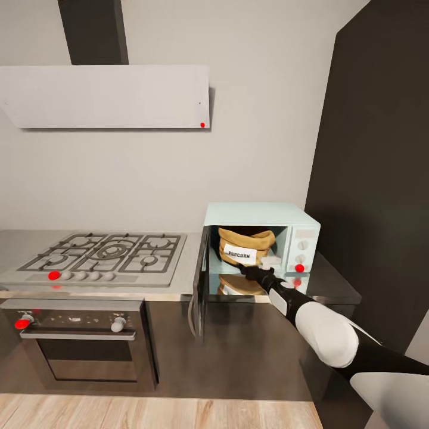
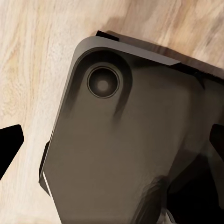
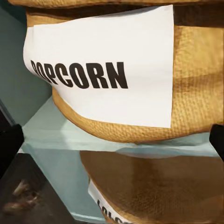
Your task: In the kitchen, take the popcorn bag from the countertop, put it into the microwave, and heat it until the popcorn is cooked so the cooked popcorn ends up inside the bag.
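1. The popcorn bag (image 1: 244, 245) sits upright inside the microwave (image 1: 262, 250), label facing out; the door (image 1: 201, 286) hangs open toward the hob (image 1: 101, 256).
2. The right gripper (image 1: 257, 273) is at the oven mouth, just in front of the bag. In the right wrist view the dark fingertips (image 3: 10, 144) stand far apart at either edge, with the bag (image 3: 140, 79) between and beyond them; the jaws are wide and hold nothing.
3. The left wrist view shows the robot's dark base (image 2: 126, 140) over the wood floor (image 2: 32, 60); dark tips sit at both edges, so the left jaws appear wide and empty.
4. Risk: withdrawing carelessly could catch the sack's burlap and drag it toward the sill, tipping it out.
5. Risk: the bag sits near the front; the closing door may press it or fail to latch.
6. Risk: the arm could strike the door edge in leaving.
7. Count: one bag, one microwave with two white knobs and one red dot, one counter (image 1: 333, 286), one hob, one built-in oven (image 1: 77, 339), one hood (image 1: 107, 95).
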{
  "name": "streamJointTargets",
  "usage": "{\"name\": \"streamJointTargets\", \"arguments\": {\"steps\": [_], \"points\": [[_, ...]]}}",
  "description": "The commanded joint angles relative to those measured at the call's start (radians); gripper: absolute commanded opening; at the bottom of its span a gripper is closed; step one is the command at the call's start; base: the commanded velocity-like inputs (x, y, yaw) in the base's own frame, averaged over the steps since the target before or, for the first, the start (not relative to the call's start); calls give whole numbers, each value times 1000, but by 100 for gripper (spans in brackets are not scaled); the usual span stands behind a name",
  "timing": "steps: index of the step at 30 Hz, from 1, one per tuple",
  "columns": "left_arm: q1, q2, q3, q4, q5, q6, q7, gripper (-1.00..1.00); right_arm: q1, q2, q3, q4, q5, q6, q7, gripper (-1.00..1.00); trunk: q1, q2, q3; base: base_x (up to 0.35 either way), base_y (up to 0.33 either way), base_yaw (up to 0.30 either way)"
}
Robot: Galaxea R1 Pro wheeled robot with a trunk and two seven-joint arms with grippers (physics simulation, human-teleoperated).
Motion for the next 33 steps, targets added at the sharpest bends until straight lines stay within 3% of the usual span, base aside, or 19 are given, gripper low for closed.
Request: {"name": "streamJointTargets", "arguments": {"steps": [1, 3, 6, 20, 33], "points": [[0, 0, 7, -1, 1, -1, -1, 100, 5, 3, -8, -1, 9, -20, -35, 100, 0, -1, -1, 0, 0, 0], [0, 0, 7, -1, 0, -1, -1, 100, 10, 20, -8, 0, 10, -44, -103, 100, 0, -1, -1, 0, 0, 0], [0, 0, 7, -2, 1, -1, -1, 100, 12, 35, -8, 0, 11, -53, -135, 100, 0, -1, -1, 0, 0, 0], [0, 1, 7, 0, 0, -1, -1, 100, 12, 36, -9, -1, 14, -57, -142, 100, 0, -1, -1, 228, 0, 0], [0, 1, 7, 0, 0, -1, -1, 100, 12, 34, -10, -1, 13, -57, -142, 100, 0, -1, -1, 113, 0, 0]]}}
